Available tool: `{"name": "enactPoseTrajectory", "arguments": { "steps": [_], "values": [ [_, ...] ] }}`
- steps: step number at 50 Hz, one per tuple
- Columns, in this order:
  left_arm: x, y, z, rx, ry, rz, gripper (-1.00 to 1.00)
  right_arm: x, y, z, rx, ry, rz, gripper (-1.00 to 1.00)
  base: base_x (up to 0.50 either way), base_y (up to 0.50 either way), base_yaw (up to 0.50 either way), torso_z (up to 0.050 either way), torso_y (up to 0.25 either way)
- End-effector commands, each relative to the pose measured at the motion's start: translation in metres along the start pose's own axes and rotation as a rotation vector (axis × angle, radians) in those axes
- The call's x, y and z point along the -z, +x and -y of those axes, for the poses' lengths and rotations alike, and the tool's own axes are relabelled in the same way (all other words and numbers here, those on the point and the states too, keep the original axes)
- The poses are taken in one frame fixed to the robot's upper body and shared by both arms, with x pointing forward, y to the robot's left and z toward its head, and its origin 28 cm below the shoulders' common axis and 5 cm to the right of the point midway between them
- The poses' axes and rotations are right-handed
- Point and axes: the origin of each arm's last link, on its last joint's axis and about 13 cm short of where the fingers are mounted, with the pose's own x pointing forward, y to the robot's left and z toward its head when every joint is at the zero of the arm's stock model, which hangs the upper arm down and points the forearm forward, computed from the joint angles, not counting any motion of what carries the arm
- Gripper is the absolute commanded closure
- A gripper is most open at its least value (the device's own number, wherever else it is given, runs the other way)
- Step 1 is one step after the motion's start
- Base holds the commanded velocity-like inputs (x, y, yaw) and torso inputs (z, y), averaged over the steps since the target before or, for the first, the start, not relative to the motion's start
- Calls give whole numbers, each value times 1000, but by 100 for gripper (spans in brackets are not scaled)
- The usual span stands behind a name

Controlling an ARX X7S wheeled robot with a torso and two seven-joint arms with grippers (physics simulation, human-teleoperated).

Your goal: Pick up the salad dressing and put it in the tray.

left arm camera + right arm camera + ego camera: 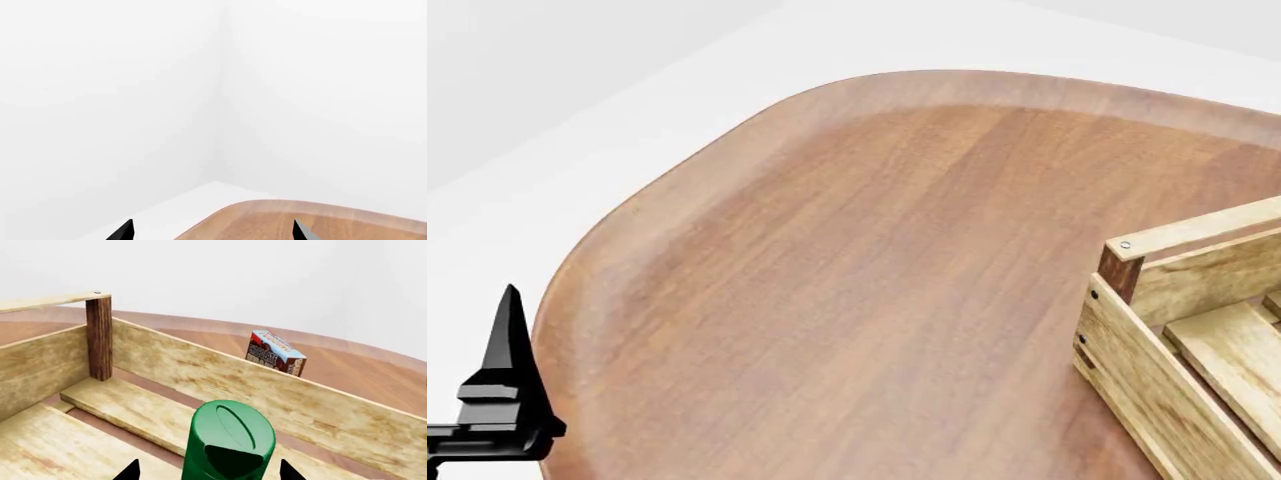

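Salad dressing point(228, 440) is seen upright between right gripper point(209, 471) jaws, over tray point(220, 372) slats; clamp contact cannot be told. Left gripper point(212, 231) jaws are spread, empty.

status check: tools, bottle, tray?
Left tool open, empty, at the table edge. Right tool over the tray, green-capped bottle between its tips; grip unconfirmed. Nothing blocking the tray floor.

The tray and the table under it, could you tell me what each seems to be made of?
The tray looks like pale, unfinished wood: matte boards with visible grain, and a darker brown corner post with a small fastener on the rail above it. The table looks like reddish-brown wood or wood veneer: long grain streaks, a smooth soft sheen and a rounded, lighter edge. As these are renders, I can only go by appearance.
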Motion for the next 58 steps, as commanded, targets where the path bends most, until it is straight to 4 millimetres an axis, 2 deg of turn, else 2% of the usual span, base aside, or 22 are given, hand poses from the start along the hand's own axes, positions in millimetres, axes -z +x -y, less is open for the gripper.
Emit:
{"name": "enactPoseTrajectory", "arguments": {
  "steps": [1, 15, 19, 20, 26, 30, 37, 48, 58],
  "values": [
    [-1, 0, 0, 2, -1, 3, -100, -20, -10, 6, -6, -11, 58, -100, 0, 0, 0, 0, 0],
    [-4, 0, 0, 1, -1, 11, -100, -84, -38, 20, -17, 52, 272, -100, 0, 0, 0, 0, 0],
    [-6, 1, -1, -3, -1, 17, -100, -103, -55, 20, -61, 60, 364, -100, 0, 0, 0, 0, 0],
    [-8, 1, -1, -11, -4, 24, -100, -115, -63, 21, -79, 59, 404, -100, 0, 0, 0, 0, 0],
    [-17, 4, -8, -50, -42, 116, -100, -130, -89, 22, -120, 68, 524, -100, 0, 0, 0, 0, 0],
    [-31, 8, -16, -120, -69, 235, -100, -145, -117, 27, -147, 92, 649, -100, 0, 0, 0, 0, 0],
    [-52, 8, -26, -194, -104, 377, -100, -156, -154, 34, -170, 133, 802, -100, 0, 0, 0, 0, 0],
    [-71, -2, -31, -232, -128, 540, -100, -161, -207, 51, -140, 218, 1016, -100, 0, 0, 0, 0, 0],
    [-80, -10, -33, -254, -116, 665, -100, -160, -229, 61, -62, 295, 1157, -100, 0, 0, 0, 0, 0]
  ]
}}
